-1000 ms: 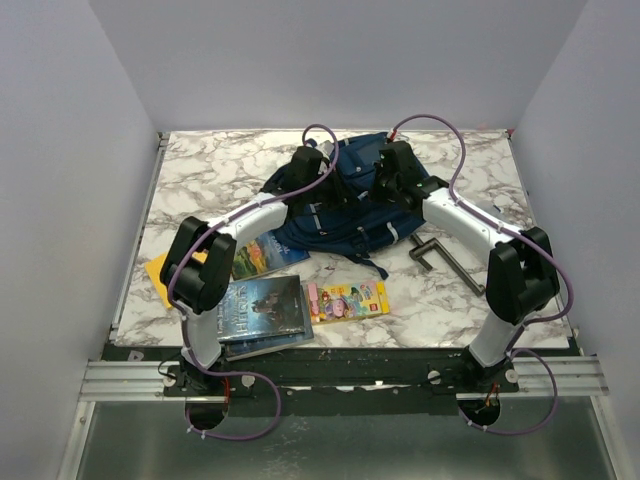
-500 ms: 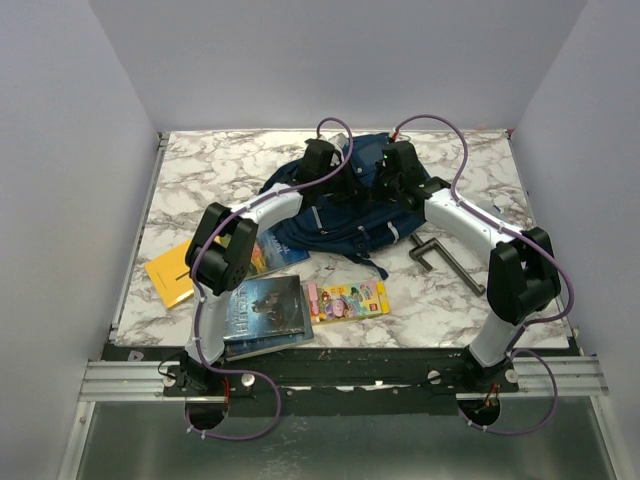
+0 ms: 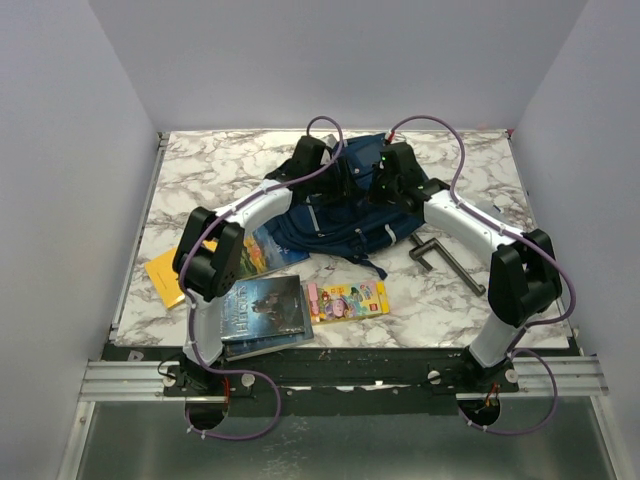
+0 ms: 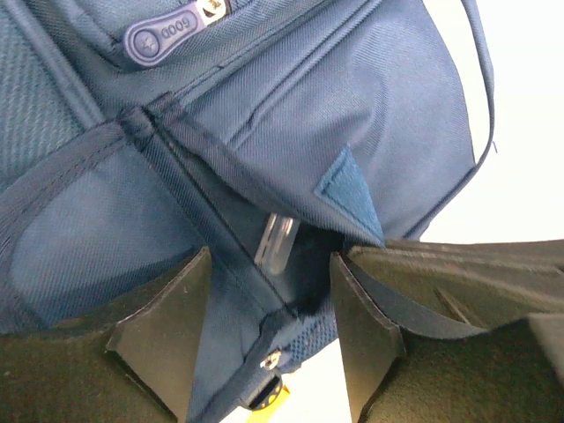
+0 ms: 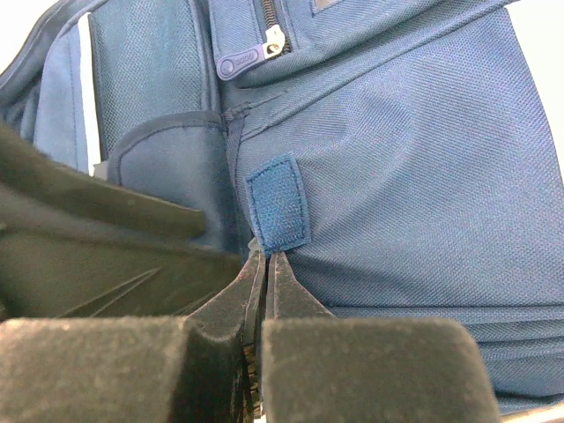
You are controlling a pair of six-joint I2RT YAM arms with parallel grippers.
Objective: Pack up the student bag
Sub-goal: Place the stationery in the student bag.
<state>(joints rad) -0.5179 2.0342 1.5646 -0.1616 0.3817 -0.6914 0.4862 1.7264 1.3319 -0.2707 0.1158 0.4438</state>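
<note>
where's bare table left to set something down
Bare marble left of the student bag, toward the table far-left corner; also at the front edge, right of the colourful box, in front of the black clamp. Crowded: books and orange notebook front-left, bag mid-table.

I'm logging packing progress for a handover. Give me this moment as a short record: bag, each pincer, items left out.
bag: navy blue fabric backpack, far centre of white marble table
left pincer: open, over a backpack pocket mouth
right pincer: shut, tips against backpack fabric beside a blue fabric tab; grip unclear
items out: stacked dark-covered books, yellow notebook, colourful flat box, black metal clamp
</note>
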